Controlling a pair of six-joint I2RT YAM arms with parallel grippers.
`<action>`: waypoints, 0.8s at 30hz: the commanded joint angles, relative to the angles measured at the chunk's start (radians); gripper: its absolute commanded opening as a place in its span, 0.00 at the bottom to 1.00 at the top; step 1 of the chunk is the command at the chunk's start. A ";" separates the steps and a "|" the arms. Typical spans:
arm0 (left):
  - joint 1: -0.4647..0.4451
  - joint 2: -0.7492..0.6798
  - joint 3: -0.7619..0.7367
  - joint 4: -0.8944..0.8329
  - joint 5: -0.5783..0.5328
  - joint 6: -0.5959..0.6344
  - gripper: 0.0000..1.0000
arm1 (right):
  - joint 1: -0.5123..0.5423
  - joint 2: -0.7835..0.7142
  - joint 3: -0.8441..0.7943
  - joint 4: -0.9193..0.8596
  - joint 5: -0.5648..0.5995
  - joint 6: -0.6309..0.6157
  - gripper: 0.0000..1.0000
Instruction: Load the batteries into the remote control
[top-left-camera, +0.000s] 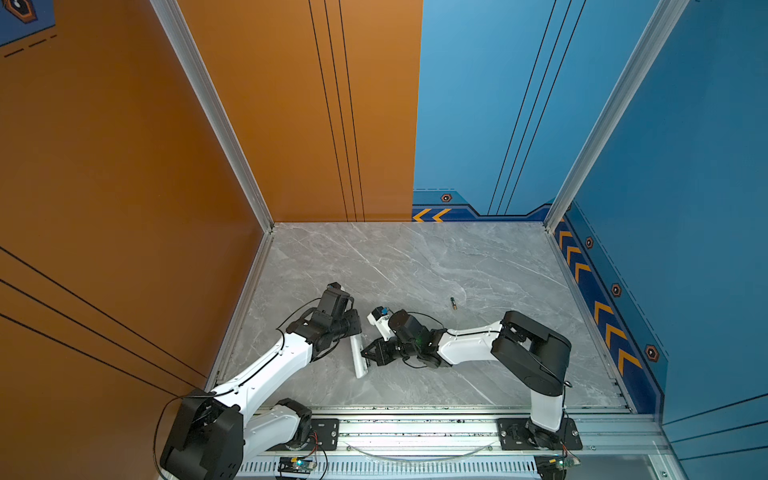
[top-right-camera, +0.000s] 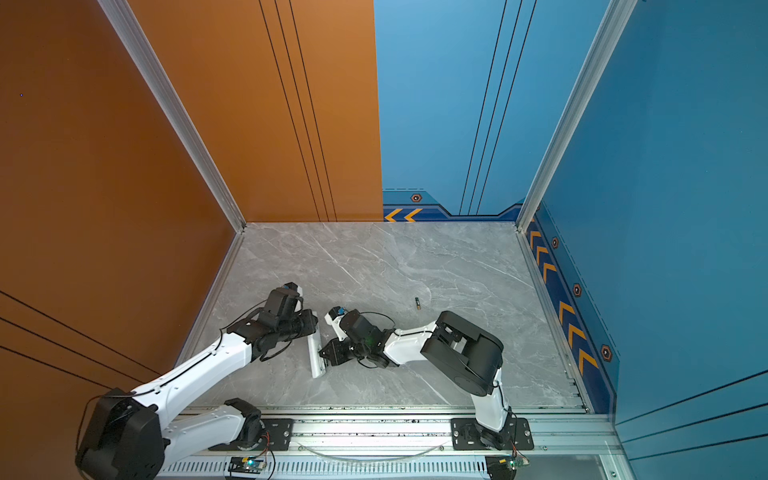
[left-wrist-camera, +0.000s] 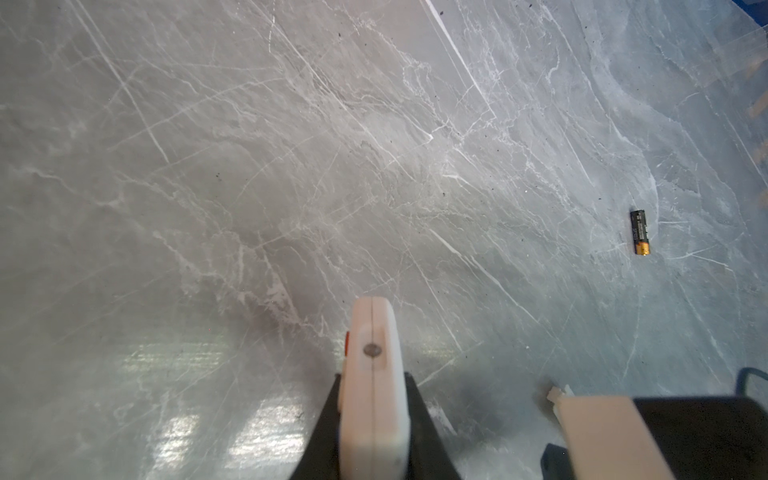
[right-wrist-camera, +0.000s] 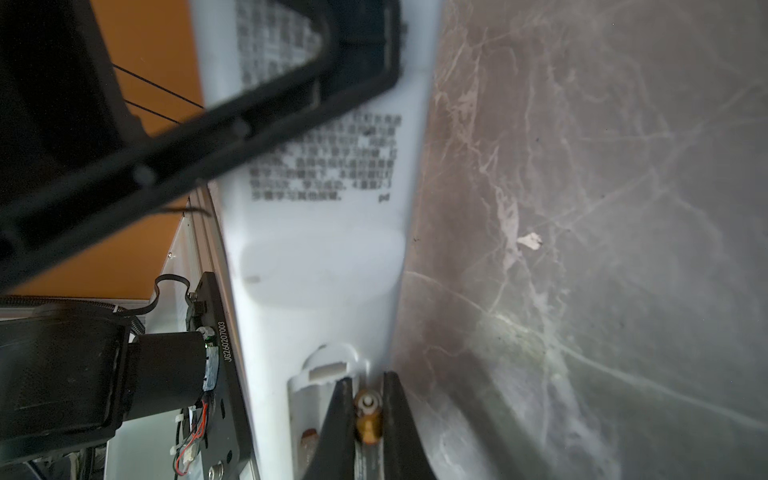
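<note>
Loading is partly done at best. The white remote control (top-left-camera: 358, 357) sits towards the near edge of the grey marble surface (top-left-camera: 415, 266) with its battery bay uncovered. The left fingers (left-wrist-camera: 326, 424) are pressed tight on one end of the remote. The right fingers (right-wrist-camera: 340, 428) pinch one battery (right-wrist-camera: 368, 419) at the bay, though blur hides whether it is seated. The second battery (top-left-camera: 454, 303) lies loose on the surface, well apart.

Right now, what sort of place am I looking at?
Probably a robot test booth: left arm and right arm bolted to a metal rail, an orange wall and blue wall, and a marble-look tabletop with a remote control and loose battery.
</note>
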 joint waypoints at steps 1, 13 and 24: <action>0.001 -0.014 -0.026 0.021 0.022 -0.011 0.00 | 0.006 0.002 0.009 -0.013 0.012 -0.004 0.04; 0.064 -0.112 -0.136 0.186 0.099 -0.034 0.00 | 0.021 -0.167 -0.026 -0.131 0.075 -0.073 0.00; 0.146 -0.242 -0.250 0.385 0.238 -0.083 0.00 | 0.061 -0.335 -0.036 -0.211 0.174 -0.180 0.00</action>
